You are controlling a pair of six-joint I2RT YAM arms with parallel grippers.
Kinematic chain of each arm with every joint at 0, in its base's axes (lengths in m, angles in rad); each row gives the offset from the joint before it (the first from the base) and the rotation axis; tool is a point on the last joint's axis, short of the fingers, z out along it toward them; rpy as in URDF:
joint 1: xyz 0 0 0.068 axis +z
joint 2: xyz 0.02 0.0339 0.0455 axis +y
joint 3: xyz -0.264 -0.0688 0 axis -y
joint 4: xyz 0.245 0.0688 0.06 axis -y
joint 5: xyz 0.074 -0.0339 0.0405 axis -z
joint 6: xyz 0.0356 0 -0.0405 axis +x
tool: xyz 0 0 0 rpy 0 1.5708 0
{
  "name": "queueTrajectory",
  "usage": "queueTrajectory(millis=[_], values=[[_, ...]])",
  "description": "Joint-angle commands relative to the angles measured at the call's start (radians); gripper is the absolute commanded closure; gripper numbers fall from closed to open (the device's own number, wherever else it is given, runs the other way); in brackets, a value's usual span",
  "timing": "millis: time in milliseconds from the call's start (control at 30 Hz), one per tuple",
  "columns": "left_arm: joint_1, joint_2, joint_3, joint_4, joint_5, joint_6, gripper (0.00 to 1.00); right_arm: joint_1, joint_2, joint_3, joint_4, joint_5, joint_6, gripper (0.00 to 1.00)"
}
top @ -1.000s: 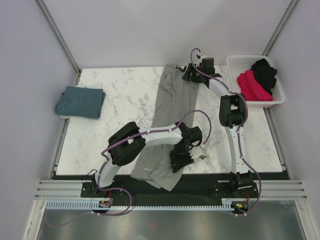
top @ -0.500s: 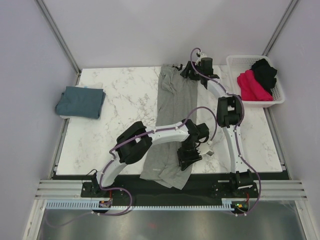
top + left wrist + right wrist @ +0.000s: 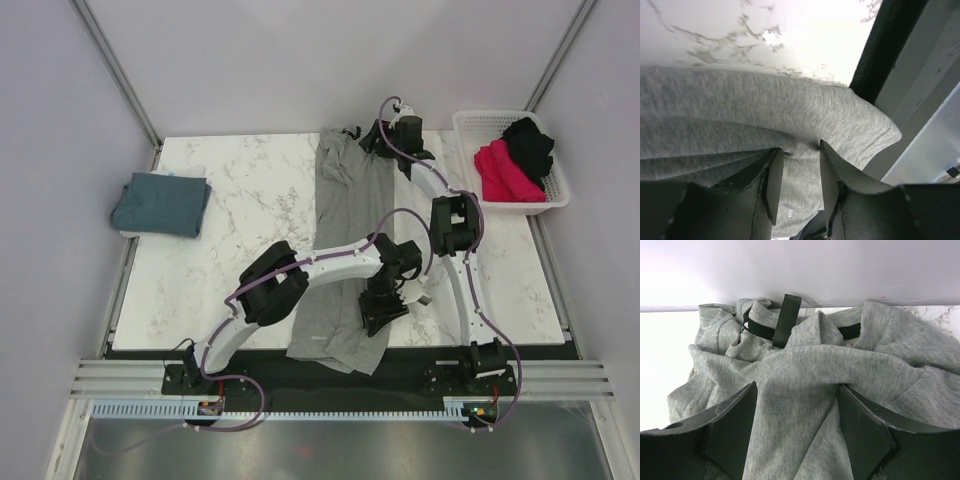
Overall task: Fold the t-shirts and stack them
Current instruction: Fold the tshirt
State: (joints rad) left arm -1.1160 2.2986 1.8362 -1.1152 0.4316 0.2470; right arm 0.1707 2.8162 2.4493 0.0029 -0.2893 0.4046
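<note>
The grey t-shirt is lying stretched in a long strip across the marble table, from the far edge to the near edge, where its lower end is hanging over. The left pincer is pressing on this cloth near the near edge, jaws part open on the fabric. The right pincer is resting at the collar end, jaws wide, with bunched cloth lying between them. The teal t-shirt is sitting folded at the table's left edge. The magenta t-shirt and black t-shirt are lying in the white basket at the far right
</note>
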Motion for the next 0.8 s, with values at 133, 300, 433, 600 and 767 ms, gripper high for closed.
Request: queueTrajectory(millis=[133,300,433,600,767], values=[[0.004,-0.034,0.077,0.126,-0.088,0.058,0.52,-0.025,-0.104,0.007,0.048,-0.036,-0.041,0.25],[-0.007,-0.254,0.038,0.083,-0.12,0.072,0.43,-0.076,-0.308,-0.085,0.078,-0.097,-0.012,0.21],[-0.007,-0.343,0.063,0.011,-0.068,0.09,0.4,-0.114,-0.437,-0.168,0.068,-0.137,0.026,0.21],[0.021,-0.471,0.06,0.034,-0.138,0.103,0.37,-0.131,-0.616,-0.363,0.007,-0.142,0.023,0.21],[0.284,-0.41,0.107,0.078,-0.156,0.081,0.35,-0.142,-0.761,-0.58,-0.07,-0.217,0.06,0.21]])
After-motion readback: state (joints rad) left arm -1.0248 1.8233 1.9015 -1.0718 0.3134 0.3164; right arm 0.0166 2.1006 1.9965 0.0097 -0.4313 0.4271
